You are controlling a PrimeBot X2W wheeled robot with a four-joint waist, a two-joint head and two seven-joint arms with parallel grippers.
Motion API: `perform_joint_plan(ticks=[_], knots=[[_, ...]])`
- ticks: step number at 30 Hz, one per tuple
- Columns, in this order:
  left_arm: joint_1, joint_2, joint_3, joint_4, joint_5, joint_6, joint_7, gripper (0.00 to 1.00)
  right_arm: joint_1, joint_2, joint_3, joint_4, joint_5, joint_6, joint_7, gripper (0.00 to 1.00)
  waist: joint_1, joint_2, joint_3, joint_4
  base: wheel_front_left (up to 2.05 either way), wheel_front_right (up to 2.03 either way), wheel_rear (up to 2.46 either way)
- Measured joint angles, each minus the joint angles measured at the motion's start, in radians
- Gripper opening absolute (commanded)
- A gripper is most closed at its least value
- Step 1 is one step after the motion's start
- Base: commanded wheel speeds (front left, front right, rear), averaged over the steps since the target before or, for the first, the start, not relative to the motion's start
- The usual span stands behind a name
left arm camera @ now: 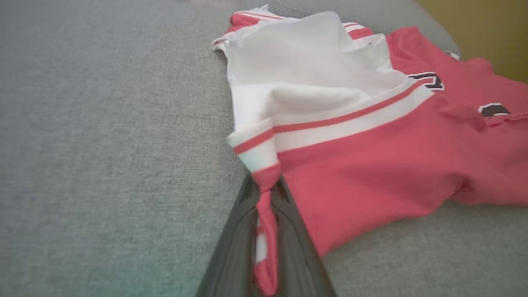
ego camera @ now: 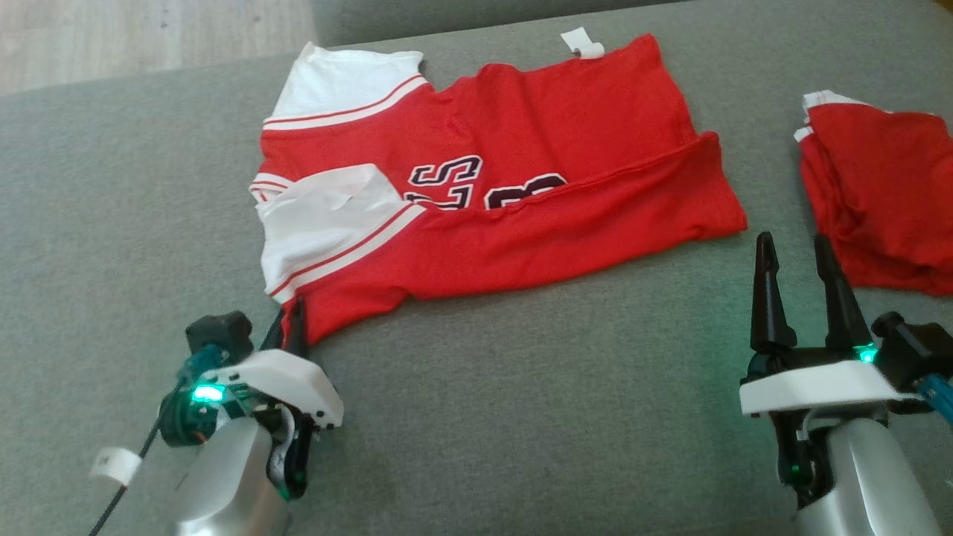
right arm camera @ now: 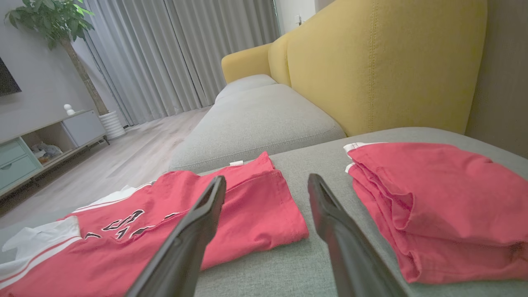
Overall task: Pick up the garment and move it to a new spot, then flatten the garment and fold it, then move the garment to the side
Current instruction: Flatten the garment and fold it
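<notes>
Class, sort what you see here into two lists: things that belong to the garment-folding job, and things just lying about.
Belongs to the job: spread-out jersey; left gripper, shut on its corner; right gripper, open.
Just lying about: folded red garment; potted plant; yellow sofa back.

Two silver-grey rounded forearms, white moulded wrist plates, green indicator lights; left end effector and right end effector with black tapered fingers; thin black cable bearing white tag.
</notes>
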Motion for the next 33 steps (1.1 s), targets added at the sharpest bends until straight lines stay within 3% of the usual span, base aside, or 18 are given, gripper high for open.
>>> perform_joint_plan(ticks=[5, 10, 17, 26, 27, 28, 33], knots=[[0.009, 0.004, -0.024, -0.060, 0.022, -0.012, -0.064, 0.00, -0.057, 0.000, -0.040, 0.104, -0.051, 0.000, 0.018, 1.00, 0.0000, 0.0000, -0.007, 0.024, 0.00, 0.00, 0.00], [-0.033, 0.027, -0.056, -0.162, 0.072, -0.017, -0.100, 0.00, -0.182, 0.000, -0.108, 0.233, -0.108, 0.000, 0.118, 1.00, 0.0000, 0.0000, 0.009, 0.045, 0.00, 0.00, 0.00], [-0.074, 0.043, -0.101, -0.273, 0.107, -0.026, -0.082, 0.00, -0.347, -0.002, -0.224, 0.471, -0.219, 0.000, 0.234, 1.00, 0.0000, 0.0000, 0.041, 0.066, 0.00, 0.00, 0.00], [-0.070, 0.050, -0.122, -0.345, 0.109, -0.023, -0.060, 0.00, -0.472, -0.004, -0.239, 0.693, -0.318, 0.000, 0.262, 1.00, -0.0001, 0.0000, 0.064, 0.093, 0.00, 0.00, 0.00], [-0.070, 0.052, -0.123, -0.347, 0.109, -0.023, -0.056, 0.00, -0.483, -0.008, -0.243, 0.707, -0.333, 0.000, 0.262, 0.71, -0.0001, 0.0000, 0.065, 0.095, 0.00, 0.00, 0.00], [-0.068, 0.054, -0.123, -0.348, 0.109, -0.020, -0.053, 0.00, -0.494, -0.011, -0.247, 0.719, -0.347, 0.000, 0.262, 0.00, -0.0001, 0.0000, 0.066, 0.097, 0.00, 0.00, 0.00], [-0.056, 0.075, -0.123, -0.341, 0.109, -0.014, -0.040, 0.00, -0.519, -0.010, -0.264, 0.765, -0.382, 0.000, 0.240, 0.00, -0.0001, 0.0000, 0.056, 0.097, 0.00, 0.00, 0.00]])
